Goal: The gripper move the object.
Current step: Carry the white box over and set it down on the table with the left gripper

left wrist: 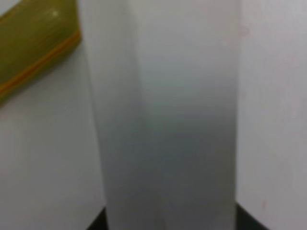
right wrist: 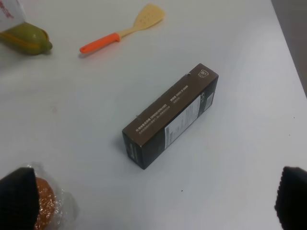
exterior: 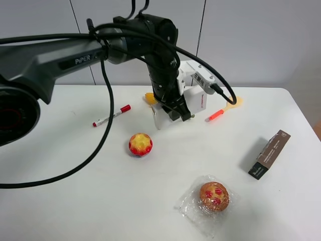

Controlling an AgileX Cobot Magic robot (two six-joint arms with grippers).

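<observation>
My left gripper [exterior: 175,110] reaches across to the middle back of the table and is shut on the white carton [exterior: 198,101], which has red lettering at its right end. In the left wrist view the carton [left wrist: 168,96] fills the space between the dark fingertips [left wrist: 98,224]. I cannot tell whether it rests on the table or is just above it. The carton's red-lettered end also shows in the right wrist view [right wrist: 8,10]. My right gripper [right wrist: 153,201] is open and empty, out of the high view, above the table near the dark brown box [right wrist: 170,115].
The dark brown box [exterior: 270,154] lies at the right. A yellow-green object [exterior: 149,98] and an orange-handled spatula [exterior: 223,109] lie by the carton. A red marker [exterior: 111,116], a yellow-red ball [exterior: 140,144] and a wrapped bun [exterior: 214,196] are on the table.
</observation>
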